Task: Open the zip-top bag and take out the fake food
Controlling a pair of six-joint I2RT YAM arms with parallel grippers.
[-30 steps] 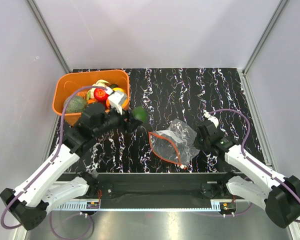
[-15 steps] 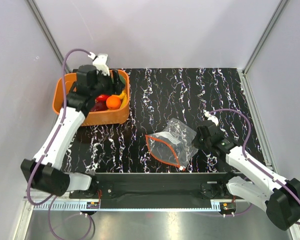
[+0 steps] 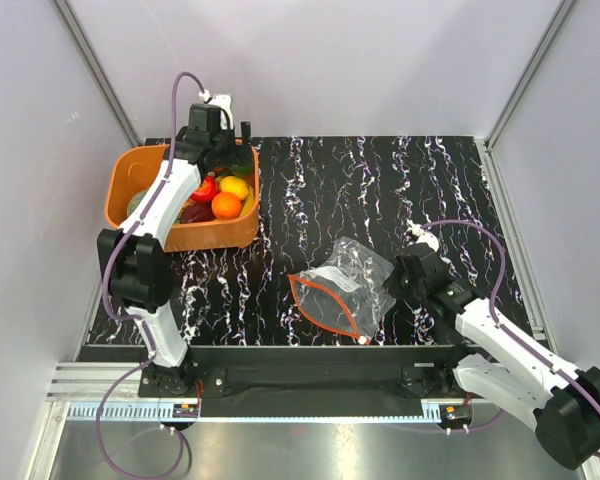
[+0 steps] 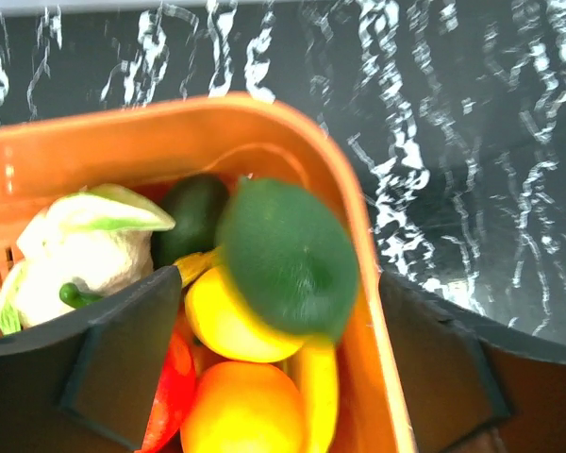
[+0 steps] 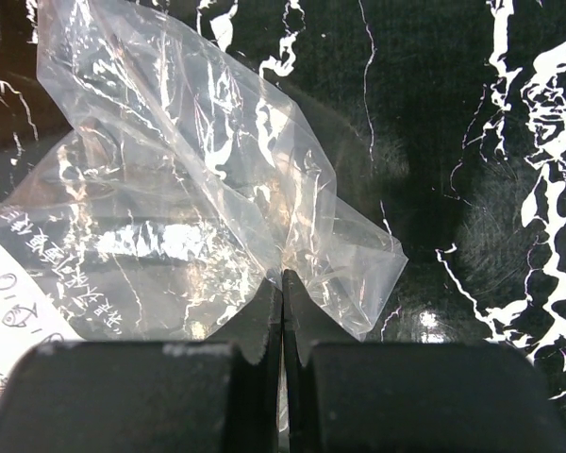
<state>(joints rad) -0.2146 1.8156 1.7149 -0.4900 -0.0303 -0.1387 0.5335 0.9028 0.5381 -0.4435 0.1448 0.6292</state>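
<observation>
The clear zip-top bag (image 3: 342, 288) lies crumpled on the black marbled table, its orange-red zip strip (image 3: 320, 306) towards the front left. It looks empty. My right gripper (image 3: 390, 283) is shut on the bag's right corner; the wrist view shows the fingertips (image 5: 283, 278) pinching the plastic (image 5: 189, 189). My left gripper (image 3: 236, 148) hangs open over the back right corner of the orange basket (image 3: 130, 170). In its wrist view the dark green piece (image 4: 288, 255) lies free between the wide-open fingers (image 4: 123, 349), on a yellow ball (image 4: 222, 321). A red piece (image 3: 204, 188) and a maroon piece (image 3: 194, 212) lie in the basket.
The basket (image 4: 264, 113) also holds an orange ball (image 4: 245, 415), a white garlic-like piece (image 4: 75, 255) and a second dark green item (image 4: 193, 217). It stands at the table's back left. Grey walls close in the table at the back and both sides.
My left arm swung from the table's middle up over the basket's back right corner with the green piece, which now lies in the basket. The bag shifted slightly left.
</observation>
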